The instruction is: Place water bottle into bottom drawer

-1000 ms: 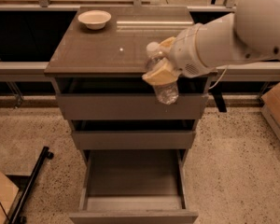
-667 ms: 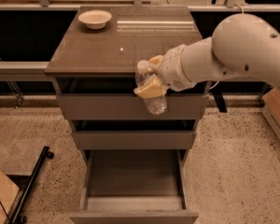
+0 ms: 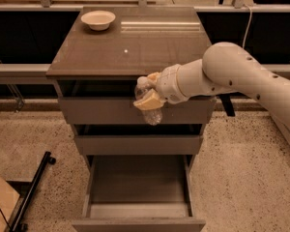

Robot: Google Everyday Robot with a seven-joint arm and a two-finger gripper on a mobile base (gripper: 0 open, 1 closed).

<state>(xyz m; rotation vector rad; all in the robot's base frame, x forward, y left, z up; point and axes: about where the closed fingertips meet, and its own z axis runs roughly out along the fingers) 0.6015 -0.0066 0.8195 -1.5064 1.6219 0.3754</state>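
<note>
My gripper (image 3: 148, 94) is shut on the water bottle (image 3: 152, 114), a small clear plastic bottle that hangs from my tan fingers (image 3: 148, 102) in front of the top drawer's face. The white arm reaches in from the right. The bottom drawer (image 3: 138, 180) is pulled open below, with a grey interior and a plain flat front at the lower edge of the view. The bottle is above the drawer's opening, well clear of it.
The cabinet top (image 3: 130, 45) holds a white bowl (image 3: 98, 19) at its back left. The two upper drawers (image 3: 135, 141) stand slightly open. A black bar (image 3: 33, 190) lies on the speckled floor at the left.
The arm has moved left and down with the bottle, from the cabinet's right front edge to the front of the top drawer.
</note>
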